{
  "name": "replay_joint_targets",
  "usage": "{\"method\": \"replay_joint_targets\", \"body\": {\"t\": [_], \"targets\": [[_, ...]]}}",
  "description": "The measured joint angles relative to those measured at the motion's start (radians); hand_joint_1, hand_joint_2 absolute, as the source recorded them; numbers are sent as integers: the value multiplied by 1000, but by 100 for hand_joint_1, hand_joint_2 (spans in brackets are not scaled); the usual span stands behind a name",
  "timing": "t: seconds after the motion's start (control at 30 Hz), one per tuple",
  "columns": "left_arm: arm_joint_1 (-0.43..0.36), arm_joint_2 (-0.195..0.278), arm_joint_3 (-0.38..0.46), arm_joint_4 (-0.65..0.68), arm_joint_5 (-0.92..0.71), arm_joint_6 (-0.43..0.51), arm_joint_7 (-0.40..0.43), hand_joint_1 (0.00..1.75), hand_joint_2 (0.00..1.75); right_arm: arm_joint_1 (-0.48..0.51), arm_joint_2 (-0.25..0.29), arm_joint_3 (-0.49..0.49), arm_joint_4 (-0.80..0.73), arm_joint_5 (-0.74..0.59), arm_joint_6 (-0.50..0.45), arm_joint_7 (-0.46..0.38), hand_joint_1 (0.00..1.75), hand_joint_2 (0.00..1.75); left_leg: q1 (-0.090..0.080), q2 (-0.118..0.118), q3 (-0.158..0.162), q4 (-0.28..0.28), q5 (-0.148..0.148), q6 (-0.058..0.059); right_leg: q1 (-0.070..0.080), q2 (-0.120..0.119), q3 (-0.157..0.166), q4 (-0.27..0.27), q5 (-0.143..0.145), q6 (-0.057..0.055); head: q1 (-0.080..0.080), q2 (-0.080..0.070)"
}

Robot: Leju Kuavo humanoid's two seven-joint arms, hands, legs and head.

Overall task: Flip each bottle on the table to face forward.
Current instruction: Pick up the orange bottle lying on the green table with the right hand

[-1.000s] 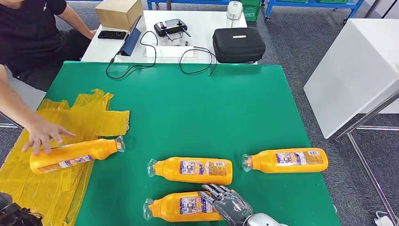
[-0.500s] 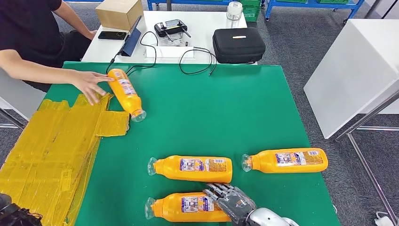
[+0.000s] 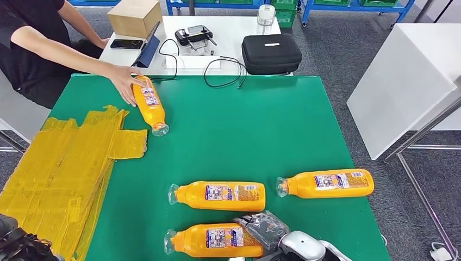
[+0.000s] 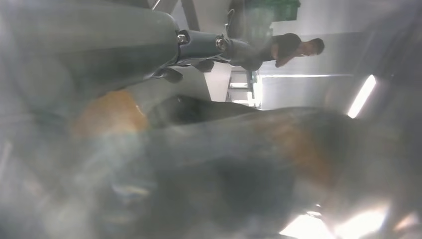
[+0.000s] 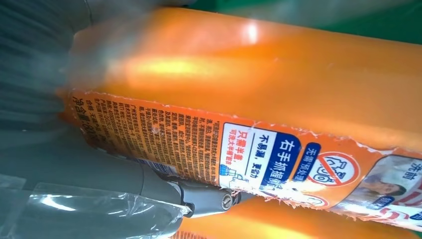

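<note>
I see my right hand point(image 3: 267, 229) at six o'clock on the green table point(image 3: 239, 125), its dark fingers wrapped over the base end of the nearest orange plastic bottle point(image 3: 215, 241), gripping it. That bottle lies on its side, cap toward nine o'clock, label up. Since half a second ago the hand has closed further round it and the bottle has barely shifted. The right wrist view shows the printed label point(image 5: 239, 149) close up against the thumb. Just beyond lies the middle orange bottle point(image 3: 217, 196), and toward three o'clock the right-hand orange bottle point(image 3: 326, 183); neither has moved. At eleven o'clock a person's hand point(image 3: 126, 81) has slid the far orange bottle point(image 3: 149, 105) slightly, still resting on its side. The left hand I cannot tell; its wrist view is blurred.
</note>
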Motion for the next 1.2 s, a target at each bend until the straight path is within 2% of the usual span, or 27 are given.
{"method": "replay_joint_targets", "body": {"t": [0.23,0.57,0.7,0.8,0.93,1.07,1.2], "targets": [[-9,10,-13,7,24,-16,15,0,0,2,30,-19,26,-62,-23,3,175,175,2,2,2,0,2,-1,3,2,0,0,3,-5,0,0],[-14,20,-16,22,40,-34,19,0,0,32,70,-65,30,-158,-80,5,175,175,2,5,1,0,2,-2,3,4,0,0,3,-6,0,0],[-12,26,-17,29,85,-99,49,0,175,78,82,-98,7,-311,-174,-38,175,175,2,3,-2,0,3,-1,3,3,-1,0,3,-6,0,0],[-3,39,-23,42,193,-226,110,0,175,146,83,-119,-63,-514,-227,-116,175,175,2,0,-11,0,6,-1,3,0,-1,2,4,-5,0,0],[20,73,-44,86,406,-526,238,0,175,198,58,-152,-178,-731,-235,-247,175,175,1,-1,-15,0,7,-1,2,0,-3,2,4,-5,0,0],[70,84,-59,115,478,-785,289,0,175,261,10,-225,-281,-789,-236,-349,175,175,-1,-1,-18,0,7,-1,-1,0,-6,2,4,-5,0,0],[127,81,-75,110,489,-921,305,0,175,328,-22,-314,-367,-813,-239,-419,175,175,-2,-1,-19,0,6,-1,-2,-1,-7,2,4,-5,0,0]]}}
